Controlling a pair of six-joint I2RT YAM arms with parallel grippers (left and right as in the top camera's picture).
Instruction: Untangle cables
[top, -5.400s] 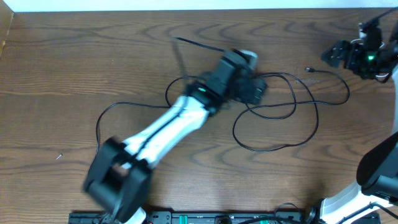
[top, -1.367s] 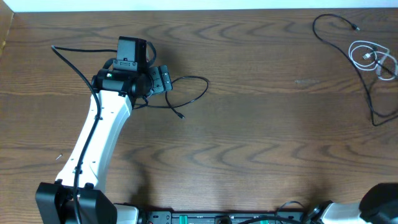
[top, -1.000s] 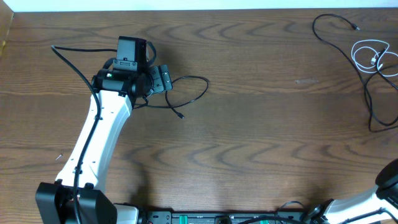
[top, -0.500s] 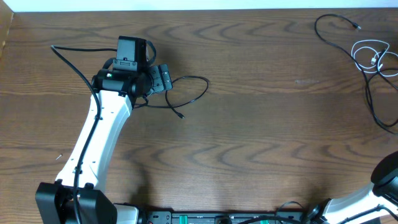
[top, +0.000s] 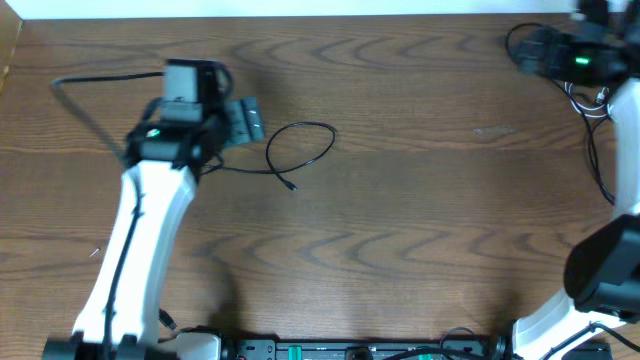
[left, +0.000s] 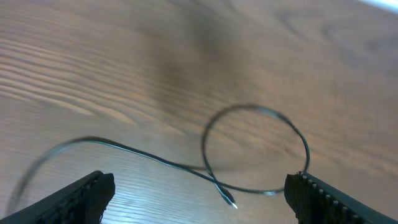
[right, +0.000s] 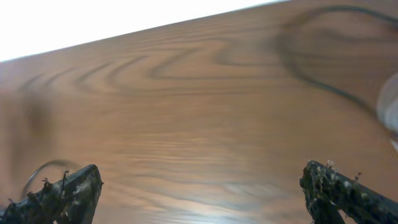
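Observation:
A thin black cable (top: 300, 150) lies in a loop left of the table's middle, its small plug end (top: 292, 187) pointing toward the front. My left gripper (top: 245, 120) hovers open just left of that loop with nothing between its fingers. The left wrist view shows the same black cable (left: 255, 149) and plug end (left: 231, 203) ahead of the left gripper (left: 199, 202). At the far right corner my right gripper (top: 520, 55) is open and empty above the white cable (top: 588, 95), which it mostly hides. Another black cable (top: 598, 160) run trails down the right edge. The right gripper (right: 202, 193) looks over bare wood.
The table's back edge (top: 320, 14) meets a white surface close behind both grippers. The left arm (top: 140, 230) crosses the left side of the table from the front. The right arm (top: 600, 280) rises at the front right corner.
The left arm has swung left, away from the black loop. The right arm has come into view at the far right, over the white cable. Both grippers stay open.

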